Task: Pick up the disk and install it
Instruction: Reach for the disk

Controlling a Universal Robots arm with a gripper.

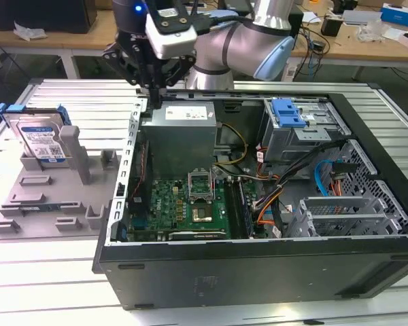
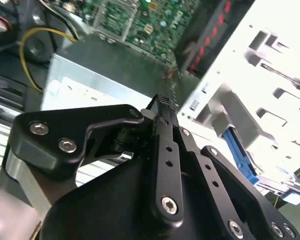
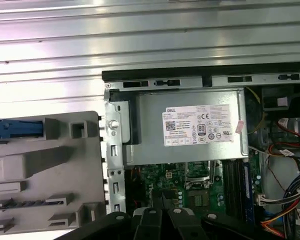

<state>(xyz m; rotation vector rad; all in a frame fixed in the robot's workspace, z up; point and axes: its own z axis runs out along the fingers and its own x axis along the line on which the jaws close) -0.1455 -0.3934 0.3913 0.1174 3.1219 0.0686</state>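
1. Exterior view: the gripper [image 1: 151, 95] hangs just above the rear corner of the grey metal box [image 1: 180, 132], the corner towards the exterior view's left. Its fingers are pressed together with nothing between them.
2. The box sits inside the open computer case [image 1: 258, 261]. It carries a white sticker [image 1: 187, 112] whose print is too small to make out.
3. The disk [image 1: 41, 139] is well apart from the box, outside the case towards the exterior view's left. It stands on edge in a grey fixture [image 1: 47, 197], its white-and-blue label facing the camera and its blue bracket around it.
4. A ribbed blue latch [image 1: 287, 113] lies beyond the box towards the exterior view's right, and a green circuit board [image 1: 190, 204] lies in front of the box.
5. Second wrist view: the black fingers meet at their tips, clenched on nothing, above an edge of the box [image 2: 105, 70].
6. First wrist view: the box [image 3: 185, 125] shows its sticker [image 3: 200, 126], covered in dark print and certification marks. The fixture [image 3: 45, 170] lies beside the case, with the disk's blue edge [image 3: 15, 129] in it. The slatted metal table [image 3: 140, 35] lies beyond.
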